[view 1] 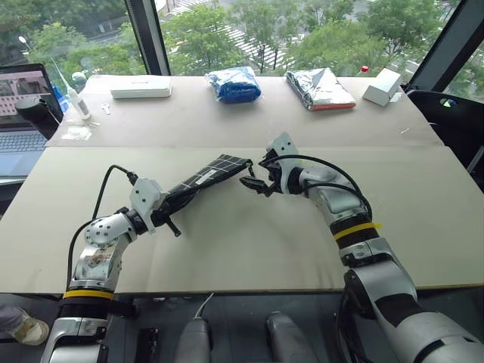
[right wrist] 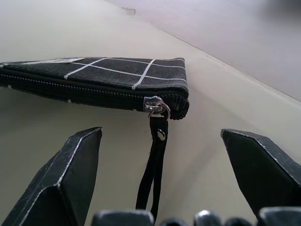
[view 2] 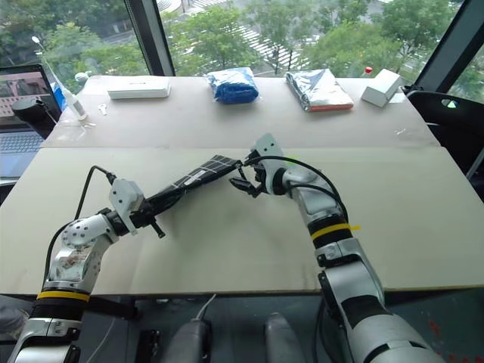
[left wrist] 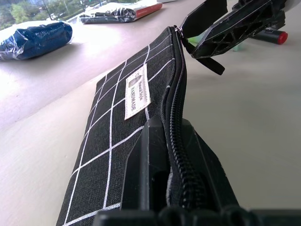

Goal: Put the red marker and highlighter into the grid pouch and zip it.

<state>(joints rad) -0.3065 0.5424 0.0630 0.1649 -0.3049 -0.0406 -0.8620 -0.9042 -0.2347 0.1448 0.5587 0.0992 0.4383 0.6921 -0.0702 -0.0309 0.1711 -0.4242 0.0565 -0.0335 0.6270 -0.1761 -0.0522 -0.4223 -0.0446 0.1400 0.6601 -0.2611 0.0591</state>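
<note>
The grid pouch (view 1: 219, 168), black with white lines and a small white label, hangs level above the table. My left gripper (view 1: 185, 193) is shut on its near end. The zipper (left wrist: 176, 99) runs shut along the top edge, with its silver pull (right wrist: 156, 106) at the far end and a black strap (right wrist: 153, 169) dangling from it. My right gripper (view 1: 255, 172) stands open right at that end, one finger on each side of the strap. In the left wrist view the red marker (left wrist: 277, 36) lies on the table behind the right gripper. A pale green bit of the highlighter (left wrist: 239, 48) shows beside it, mostly hidden.
Along the far side of the table lie a blue plastic bag (view 1: 234, 85), a silver foil bag (view 1: 319, 88), a white box (view 1: 382, 85) and a flat white case (view 1: 141, 87). A laptop (view 1: 23, 113) and a small tube (view 1: 78, 102) stand far left.
</note>
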